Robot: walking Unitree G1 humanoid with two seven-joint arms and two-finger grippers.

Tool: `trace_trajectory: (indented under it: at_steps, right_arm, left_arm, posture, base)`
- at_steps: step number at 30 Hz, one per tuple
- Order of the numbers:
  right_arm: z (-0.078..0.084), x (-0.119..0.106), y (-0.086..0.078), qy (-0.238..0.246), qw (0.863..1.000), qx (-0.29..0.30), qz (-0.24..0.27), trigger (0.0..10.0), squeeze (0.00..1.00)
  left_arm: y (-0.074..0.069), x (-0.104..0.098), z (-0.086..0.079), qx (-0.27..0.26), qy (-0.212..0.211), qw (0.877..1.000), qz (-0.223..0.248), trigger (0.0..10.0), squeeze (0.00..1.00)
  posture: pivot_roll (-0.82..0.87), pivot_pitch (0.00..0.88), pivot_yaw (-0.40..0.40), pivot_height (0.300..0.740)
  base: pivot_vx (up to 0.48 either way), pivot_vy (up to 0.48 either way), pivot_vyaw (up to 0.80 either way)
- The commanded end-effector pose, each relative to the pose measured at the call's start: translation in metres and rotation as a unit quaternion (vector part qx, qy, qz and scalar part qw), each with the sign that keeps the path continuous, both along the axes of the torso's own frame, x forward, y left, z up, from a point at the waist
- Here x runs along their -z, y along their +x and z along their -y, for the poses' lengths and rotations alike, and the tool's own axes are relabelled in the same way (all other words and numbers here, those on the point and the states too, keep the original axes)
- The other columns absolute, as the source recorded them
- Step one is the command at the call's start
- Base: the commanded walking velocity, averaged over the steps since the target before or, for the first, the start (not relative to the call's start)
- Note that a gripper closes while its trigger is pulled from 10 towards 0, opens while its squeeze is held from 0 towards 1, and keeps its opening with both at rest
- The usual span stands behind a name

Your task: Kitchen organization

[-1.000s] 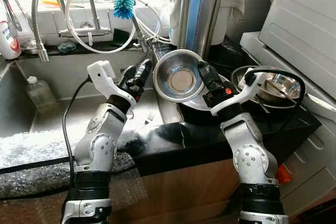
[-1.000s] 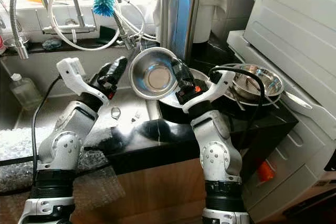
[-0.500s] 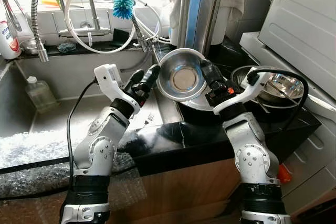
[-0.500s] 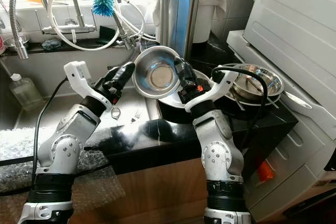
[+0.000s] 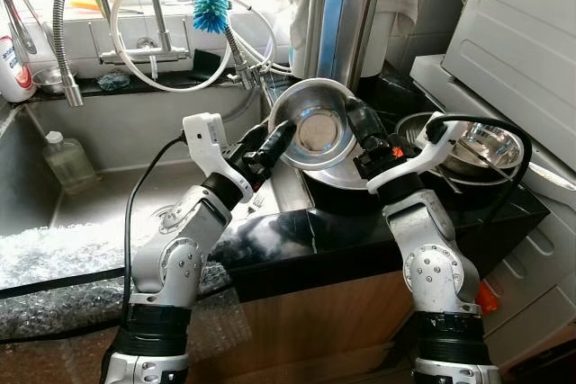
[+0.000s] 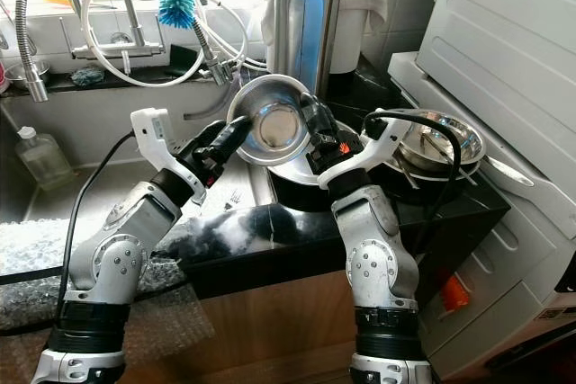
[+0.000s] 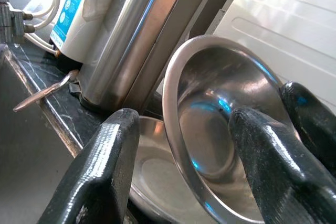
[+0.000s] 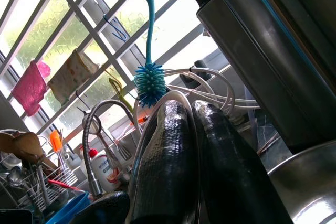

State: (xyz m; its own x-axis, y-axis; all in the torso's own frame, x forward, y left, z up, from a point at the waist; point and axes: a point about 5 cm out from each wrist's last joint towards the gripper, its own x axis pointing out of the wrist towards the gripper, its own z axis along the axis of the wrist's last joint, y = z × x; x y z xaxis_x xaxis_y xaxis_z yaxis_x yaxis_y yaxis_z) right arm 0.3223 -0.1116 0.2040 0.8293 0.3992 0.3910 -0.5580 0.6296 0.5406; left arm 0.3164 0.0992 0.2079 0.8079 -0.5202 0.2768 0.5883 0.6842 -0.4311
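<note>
The right gripper [image 6: 306, 123] has its fingers [image 8: 173, 161] pressed together on the rim of the steel bowl [image 5: 312, 125], pinching the thin wall between them. The left gripper [image 5: 274, 143] has its fingers [image 7: 105, 166] spread, one inside the bowl and one outside, straddling the opposite rim without closing on it yet. This looks like a handover between the two arms. To do it well, the left fingers should close squarely on the rim before the right ones let go, since the metal is smooth and likely to slip. The bowl should also be kept from swinging into the knife block [image 5: 337, 29] just behind it.

The bowl is held in the air, tilted on edge with its hollow facing the camera, above the edge of the black bench [image 5: 360, 227] and over a steel plate [image 6: 292, 173]. It is round, shiny and empty, with a flat bottom and a thin rolled lip.
</note>
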Motion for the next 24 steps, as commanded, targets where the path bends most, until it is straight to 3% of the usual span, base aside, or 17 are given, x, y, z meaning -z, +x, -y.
trace_trajectory:
  at_steps: [1,5,6,7,8,9,10,11,24]
  right_arm:
    - [-0.0040,-0.0107,0.0013,-0.002,1.000,-0.005,0.019,10.0,0.00]
    - [-0.0051,-0.0122,0.0011,-0.003,1.000,-0.006,0.022,10.0,0.00]
    - [-0.0052,-0.0125,0.0011,-0.003,1.000,-0.007,0.023,10.0,0.00]
    - [-0.0052,-0.0126,0.0011,-0.003,1.000,-0.007,0.023,10.0,0.00]
    - [-0.0053,-0.0127,0.0011,-0.003,1.000,-0.007,0.024,10.0,0.00]
    - [-0.0054,-0.0127,0.0011,-0.003,1.000,-0.007,0.024,10.0,0.00]
    - [-0.0057,-0.0129,0.0011,-0.003,1.000,-0.007,0.024,10.0,0.00]
    - [-0.0062,-0.0134,0.0010,-0.003,1.000,-0.008,0.025,10.0,0.00]
    - [-0.0076,-0.0119,0.0012,-0.014,1.000,-0.008,0.024,10.0,0.00]
  left_arm:
    - [-0.0029,-0.0017,0.0019,0.007,0.017,1.000,0.006,10.0,0.00]
    - [-0.0036,-0.0008,0.0046,0.012,0.021,1.000,0.005,9.8,0.00]
    - [-0.0038,-0.0007,0.0056,0.013,0.020,1.000,0.004,6.7,0.00]
    - [-0.0038,-0.0007,0.0059,0.013,0.020,1.000,0.004,5.8,0.00]
    - [-0.0038,-0.0005,0.0061,0.013,0.020,1.000,0.004,4.2,0.00]
    - [-0.0038,-0.0005,0.0063,0.013,0.021,1.000,0.004,4.2,0.00]
    - [-0.0037,-0.0002,0.0063,0.012,0.021,1.000,0.003,1.6,0.00]
    - [-0.0038,-0.0001,0.0063,0.012,0.021,1.000,0.002,0.0,0.00]
    - [-0.0028,-0.0004,0.0054,0.005,0.019,1.000,0.001,0.0,0.00]
  posture:
    - [-0.12,0.000,-0.028,0.740]
    - [-0.12,0.000,-0.027,0.740]
    - [-0.12,0.000,-0.027,0.740]
    - [-0.12,0.000,-0.027,0.740]
    - [-0.12,0.000,-0.027,0.740]
    - [-0.12,0.000,-0.027,0.740]
    - [-0.12,0.000,-0.028,0.740]
    - [-0.12,0.000,-0.028,0.740]
    - [-0.12,0.000,-0.028,0.740]
  base:
    - [0.000,0.000,0.00]
    - [0.000,0.000,0.00]
    - [0.000,0.000,0.00]
    - [0.000,0.000,0.00]
    - [0.000,0.000,0.00]
    - [0.000,0.000,0.00]
    - [0.000,0.000,0.00]
    - [0.000,0.000,0.00]
    - [0.000,0.000,0.00]
